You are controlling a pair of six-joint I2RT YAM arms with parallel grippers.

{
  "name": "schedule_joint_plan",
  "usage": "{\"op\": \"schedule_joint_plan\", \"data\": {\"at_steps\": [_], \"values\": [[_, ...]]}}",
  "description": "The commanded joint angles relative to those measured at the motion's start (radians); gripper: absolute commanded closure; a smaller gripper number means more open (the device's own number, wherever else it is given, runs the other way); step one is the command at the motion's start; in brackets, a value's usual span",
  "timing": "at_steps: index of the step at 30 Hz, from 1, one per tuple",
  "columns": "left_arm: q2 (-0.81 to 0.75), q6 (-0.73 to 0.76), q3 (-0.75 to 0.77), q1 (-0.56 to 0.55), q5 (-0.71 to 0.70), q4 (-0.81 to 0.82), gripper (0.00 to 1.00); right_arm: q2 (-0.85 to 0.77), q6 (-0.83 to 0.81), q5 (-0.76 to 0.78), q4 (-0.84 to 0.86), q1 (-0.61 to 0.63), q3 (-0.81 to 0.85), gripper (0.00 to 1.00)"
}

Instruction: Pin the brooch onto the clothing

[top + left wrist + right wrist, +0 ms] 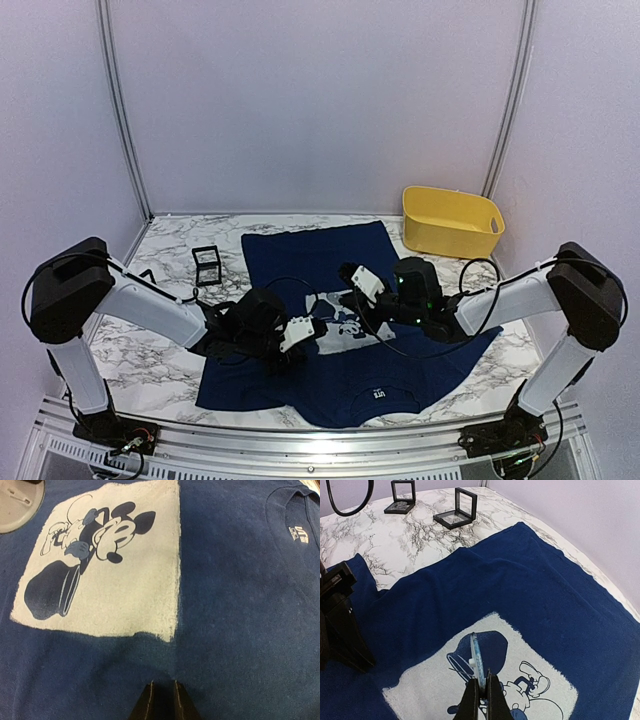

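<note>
The clothing [310, 250], a navy T-shirt with a pale grey cartoon-mouse print [115, 565], lies flat on the marble table with its white neck label [298, 534] towards the near edge. My right gripper [480, 684] is shut on the brooch [476, 655], a round blue-rimmed disc held edge-on just above the print, its pin on the left side. In the left wrist view the brooch [15, 505] shows at the top left. My left gripper [162, 686] is down on the navy cloth beside the print's corner, its jaws still slightly open.
Two black display boxes [402, 495] [455, 510] stand on the marble beyond the shirt's far left side. A yellow basket [452, 222] sits at the back right. The left arm's dark body [340, 625] is close on the left of the right gripper.
</note>
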Motion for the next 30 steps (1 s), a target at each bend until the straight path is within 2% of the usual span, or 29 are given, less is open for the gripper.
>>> {"op": "schedule_joint_plan", "data": {"at_steps": [1, 3, 6, 8, 10, 14, 19, 26, 30], "values": [[0.002, 0.000, -0.011, -0.005, 0.018, -0.040, 0.86, -0.016, 0.003, -0.017, -0.013, -0.004, -0.008, 1.00], [0.007, -0.002, -0.007, -0.005, 0.020, -0.060, 0.83, -0.018, 0.008, -0.023, -0.017, -0.003, -0.007, 1.00], [0.011, 0.001, 0.005, -0.005, 0.027, -0.090, 0.63, -0.021, 0.012, -0.024, -0.026, -0.001, -0.009, 1.00], [0.020, 0.005, 0.013, -0.005, 0.039, -0.097, 0.58, -0.022, 0.015, -0.024, -0.029, -0.002, -0.009, 1.00], [0.046, 0.006, 0.044, -0.005, 0.037, -0.135, 0.59, -0.021, 0.012, -0.024, -0.034, 0.001, -0.007, 1.00], [0.062, 0.012, 0.053, -0.007, 0.015, -0.173, 0.67, -0.026, 0.014, -0.018, -0.040, 0.004, -0.007, 1.00], [0.018, 0.010, 0.022, -0.007, 0.051, -0.149, 1.00, -0.017, 0.018, -0.033, -0.036, 0.004, -0.015, 1.00], [-0.035, -0.030, 0.002, 0.003, 0.103, -0.073, 1.00, 0.027, -0.020, -0.044, 0.105, 0.033, -0.062, 1.00], [-0.044, -0.037, 0.007, 0.012, 0.136, -0.072, 1.00, 0.058, -0.083, -0.019, 0.211, 0.089, -0.087, 1.00]]}}
